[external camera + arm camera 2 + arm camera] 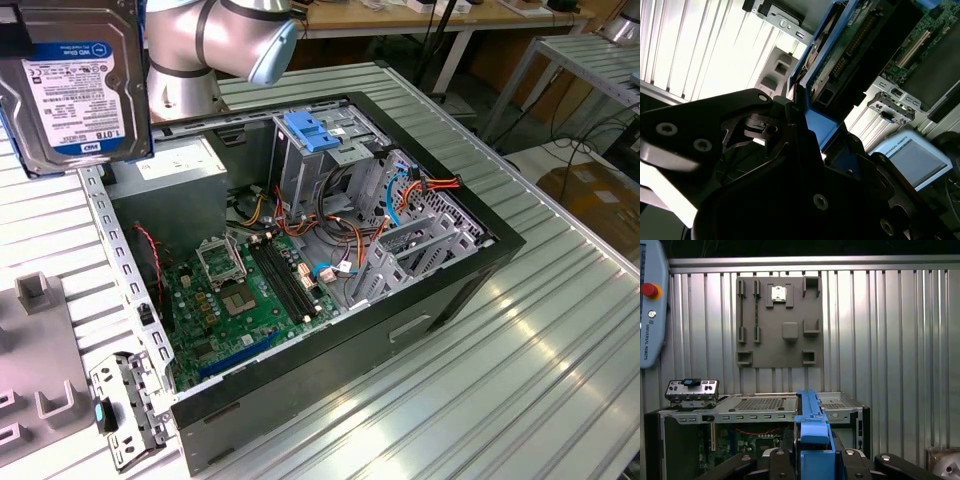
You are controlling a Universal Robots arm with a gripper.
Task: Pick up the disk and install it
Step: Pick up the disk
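SURFACE: ribbed aluminium table (520,380) | LIGHT: bright sheen on ribs | REAR: wooden-top workbench (400,20), metal legs | EXTERIOR VIEW'S RIGHT: second ribbed table (590,60); cardboard box (600,200), cables (575,150) on pale floor (520,165)

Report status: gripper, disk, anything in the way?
Gripper shut on the disk. Disk aloft, not in the drive cage. Cables bunched beside the cage.
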